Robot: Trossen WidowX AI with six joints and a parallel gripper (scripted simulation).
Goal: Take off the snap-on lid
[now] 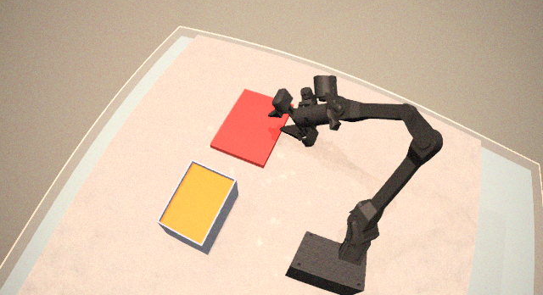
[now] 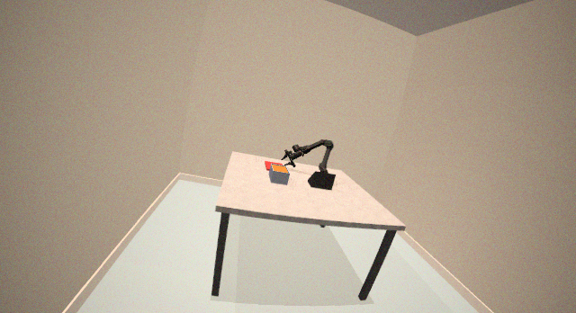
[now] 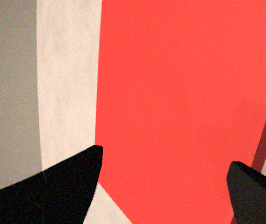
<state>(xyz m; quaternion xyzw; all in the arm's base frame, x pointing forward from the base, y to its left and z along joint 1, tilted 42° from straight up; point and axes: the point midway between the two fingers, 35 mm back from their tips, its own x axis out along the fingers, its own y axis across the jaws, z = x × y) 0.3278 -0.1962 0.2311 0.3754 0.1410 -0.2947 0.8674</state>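
Observation:
The red lid (image 1: 243,127) (image 2: 267,165) (image 3: 184,75) lies flat, or very nearly so, on the table (image 1: 140,130) (image 2: 252,196), with its smooth face up and its rim hidden. The grey-blue storage box (image 1: 222,216) (image 2: 279,177) stands upright and lidless, apart from the lid, and its orange inside shows. My gripper (image 1: 277,121) (image 2: 284,162) (image 3: 165,163) is open, with its fingertips wide apart above the lid's edge on the arm's side. Nothing is held between the fingers.
The arm's black base (image 1: 327,261) (image 2: 321,181) stands on the table to the right of the box in the top view. The arm arches from it to the lid. The table's far edge runs behind the lid.

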